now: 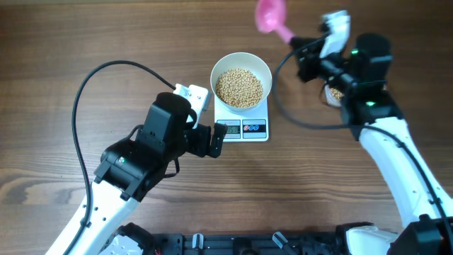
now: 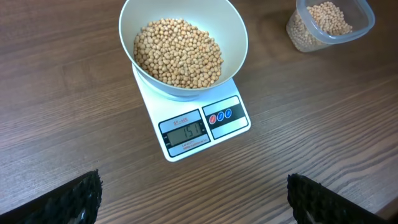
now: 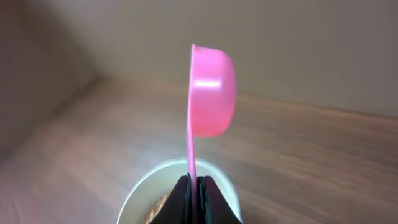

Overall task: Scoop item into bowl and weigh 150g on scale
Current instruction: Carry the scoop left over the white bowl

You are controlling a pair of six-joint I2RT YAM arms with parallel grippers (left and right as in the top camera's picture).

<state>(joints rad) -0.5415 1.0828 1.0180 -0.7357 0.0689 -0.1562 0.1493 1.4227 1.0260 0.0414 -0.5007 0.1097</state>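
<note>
The white bowl [image 1: 241, 80] [image 2: 183, 46] stands on the white scale [image 1: 243, 129] [image 2: 205, 127], heaped with tan beans [image 1: 239, 86] [image 2: 178, 53]. The scale's display reads 151. My left gripper [image 1: 214, 139] [image 2: 196, 205] hovers just left of the scale, open, with bare table between its fingers [image 2: 68, 202]. My right gripper [image 1: 301, 46] [image 3: 194, 186] is raised to the right of the bowl, shut on the handle of a pink scoop [image 1: 271, 15] [image 3: 211, 90]. The scoop is turned on its side. A round pale rim shows under the right fingers; I cannot tell which container it is.
A clear plastic tub [image 1: 333, 92] [image 2: 329, 25] holding more beans sits right of the scale, mostly under my right arm in the overhead view. Black cables [image 1: 297, 120] loop over the table on the left [image 1: 85, 92] and between the scale and the right arm.
</note>
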